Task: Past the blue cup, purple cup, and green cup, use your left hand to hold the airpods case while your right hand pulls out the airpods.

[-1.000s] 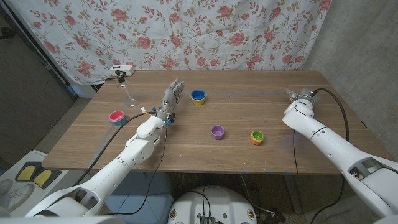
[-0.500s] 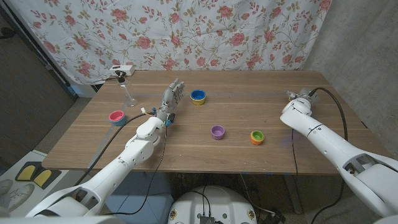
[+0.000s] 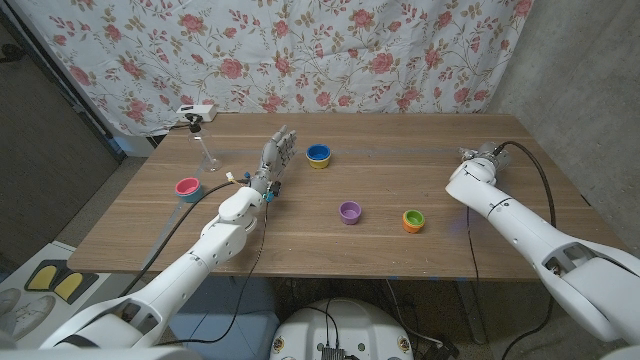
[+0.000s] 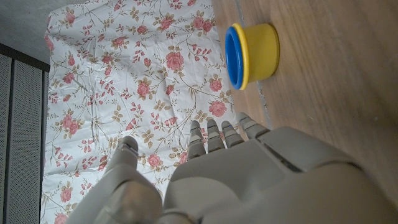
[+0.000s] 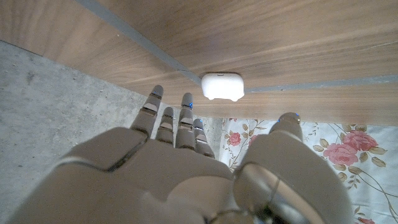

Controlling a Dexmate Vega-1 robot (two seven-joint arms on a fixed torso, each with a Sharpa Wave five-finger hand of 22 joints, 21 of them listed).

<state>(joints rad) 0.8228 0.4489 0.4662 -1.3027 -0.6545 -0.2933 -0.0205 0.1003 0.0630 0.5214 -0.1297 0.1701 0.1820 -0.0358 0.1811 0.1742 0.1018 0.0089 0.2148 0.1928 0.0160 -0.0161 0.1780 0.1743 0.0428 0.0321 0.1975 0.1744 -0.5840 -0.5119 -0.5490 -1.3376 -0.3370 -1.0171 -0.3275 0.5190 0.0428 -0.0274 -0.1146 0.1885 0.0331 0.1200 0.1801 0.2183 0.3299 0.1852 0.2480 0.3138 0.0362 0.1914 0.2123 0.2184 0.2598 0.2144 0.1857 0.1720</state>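
Observation:
A white airpods case (image 5: 222, 86) lies shut on the wood, just beyond the spread fingers (image 5: 166, 121) of my right hand (image 5: 186, 168), which holds nothing. In the head view my right hand (image 3: 482, 155) sits at the table's far right, mostly hidden behind its wrist. My left hand (image 3: 275, 160) stands with fingers straight and apart, left of the blue cup (image 3: 318, 155) and empty. The blue cup (image 4: 252, 55) has a yellow outside. The purple cup (image 3: 349, 212) and the green cup (image 3: 413, 220) stand mid-table, between the two arms.
A pink cup (image 3: 187, 188) stands at the left of the table. A clear pump bottle and a small white device (image 3: 197, 112) stand at the far left. A flowered cloth (image 3: 300, 50) hangs behind the table.
My right arm has shifted slightly to the left along the table's right side. The left arm and the cups have stayed where they were.

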